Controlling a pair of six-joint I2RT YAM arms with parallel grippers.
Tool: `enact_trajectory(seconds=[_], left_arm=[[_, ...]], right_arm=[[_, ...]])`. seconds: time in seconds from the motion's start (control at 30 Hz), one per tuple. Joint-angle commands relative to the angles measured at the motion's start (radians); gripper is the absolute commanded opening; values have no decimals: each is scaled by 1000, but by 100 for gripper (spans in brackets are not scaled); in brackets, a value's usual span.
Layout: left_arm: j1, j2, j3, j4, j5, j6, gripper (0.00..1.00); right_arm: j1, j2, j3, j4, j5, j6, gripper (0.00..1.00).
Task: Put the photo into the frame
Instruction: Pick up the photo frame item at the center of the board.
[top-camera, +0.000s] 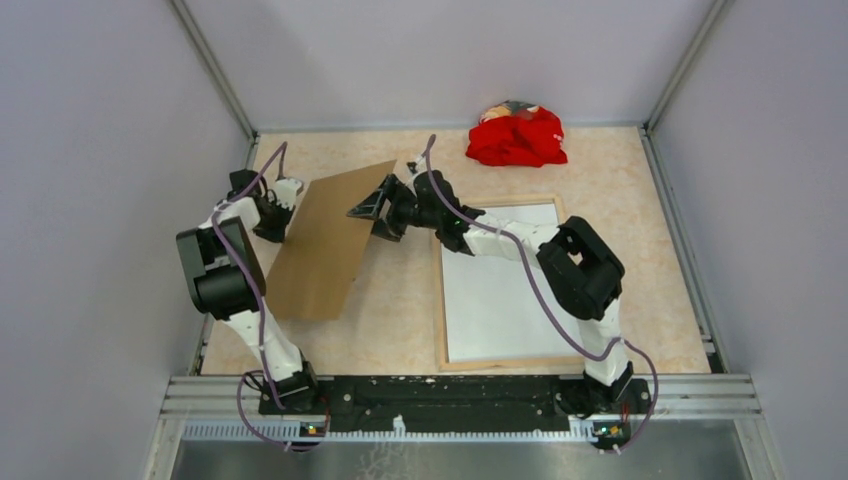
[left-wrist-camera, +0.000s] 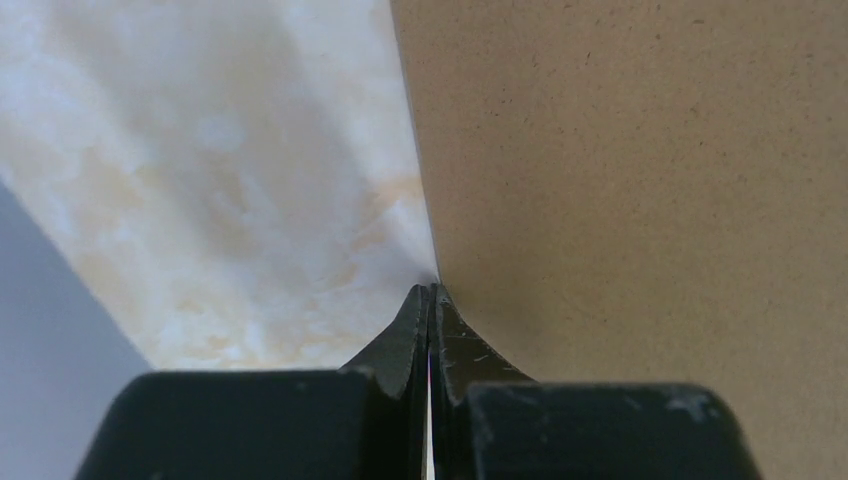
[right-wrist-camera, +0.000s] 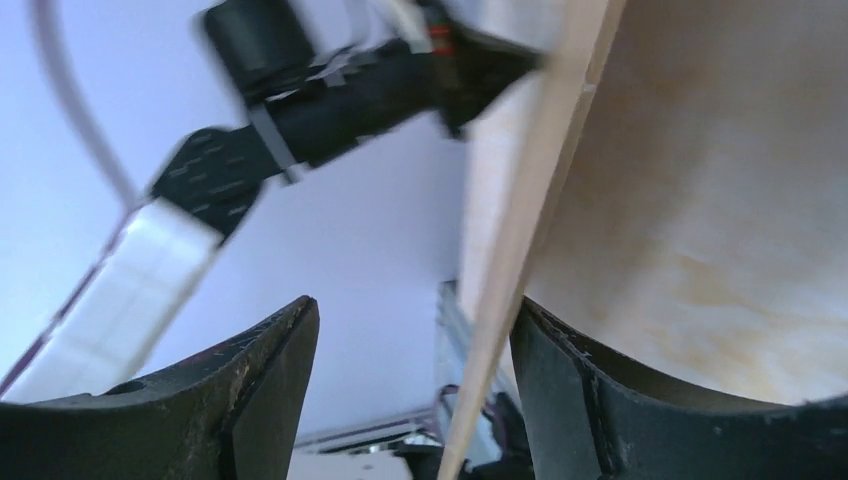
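Overhead camera looks down from behind; both wrist cameras face the brown board (top-camera: 325, 245) closely.

We see two arms of one make: the left arm (top-camera: 215, 275) and the right arm (top-camera: 580, 265) each join white links with bulky black joint housings, and each ends in a black base (top-camera: 290, 392), at seven and five o'clock in the overhead view. A thin purple cable (top-camera: 429, 155) runs along each arm and loops loosely beside its base. The left gripper (left-wrist-camera: 430, 295) and the right gripper (right-wrist-camera: 412, 303) have matt black fingers, scuffed with fine pale scratches.
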Motion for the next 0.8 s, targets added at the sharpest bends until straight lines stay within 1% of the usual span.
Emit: enact_trajectory(seconds=[0.0, 0.07, 0.17, 0.27, 0.33, 0.4, 0.5, 0.53, 0.6, 0.73, 0.77], left_arm=[[-44, 52, -41, -226, 196, -42, 0], [-44, 49, -36, -238, 212, -44, 0], [-44, 46, -30, -255, 226, -47, 0], [-44, 37, -33, -252, 222, -47, 0], [-41, 31, -32, -248, 214, -48, 0], [-39, 24, -31, -235, 205, -58, 0], [-39, 18, -27, -218, 197, -80, 0], [-40, 15, -26, -212, 198, -87, 0], [-39, 14, -22, -211, 208, -97, 0], [-39, 11, -5, -237, 239, -99, 0], [-39, 3, -1, -248, 249, -96, 0]], right_arm=[[35, -52, 21, 424, -99, 90, 68], [41, -29, 27, 474, -111, 113, 68], [45, 9, 49, 478, -127, 134, 68], [45, 0, 34, 450, -118, 127, 65], [45, -28, 24, 372, -101, 89, 65], [46, -64, 21, 245, -69, 34, 64], [45, -112, 22, 43, -9, -30, 59], [44, -125, 16, 2, 12, -42, 57], [45, -142, -1, -42, 50, -49, 49], [37, -140, -3, -64, 80, -42, 25], [31, -132, 11, -82, 73, -46, 17]])
